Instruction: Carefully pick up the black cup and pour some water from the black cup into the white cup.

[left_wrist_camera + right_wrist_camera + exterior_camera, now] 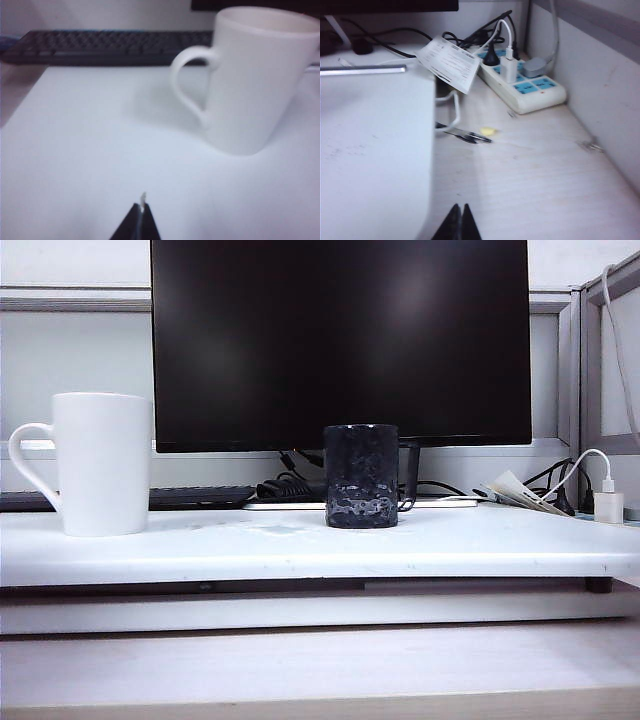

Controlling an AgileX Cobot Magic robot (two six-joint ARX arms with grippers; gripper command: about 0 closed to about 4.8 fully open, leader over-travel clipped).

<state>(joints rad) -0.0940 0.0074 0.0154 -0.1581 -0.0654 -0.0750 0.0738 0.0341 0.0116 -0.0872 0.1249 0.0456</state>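
The left gripper (pixel 141 220), two dark pointed fingers pressed together with nothing between them, hovers low over the white raised shelf (pixel 100 150), with the tall matte white cup (pixel 255 80) ahead of it and apart. The right gripper (pixel 461 222), likewise pinched shut and empty, sits by that shelf's side edge, over the pale wood-grain desk (pixel 530 170); ahead of it lie a white power strip with blue sockets (pixel 527 87), a printed paper slip (pixel 449 62) and a tangle of black cables. Neither arm appears in the exterior view.

In that view the white cup (pixel 104 462) stands upright at the shelf's left end, its long axis vertical, mouth up, its large loop handle pointing left. The short dark cup of bumpy hammered glass (pixel 361 476) stands upright near the shelf's middle, well apart from the white cup, mouth up, its small handle poking out to the right. Behind both are a black keyboard (pixel 200 497) and a large dark monitor (pixel 340 340). Whether the dark cup holds water cannot be told.
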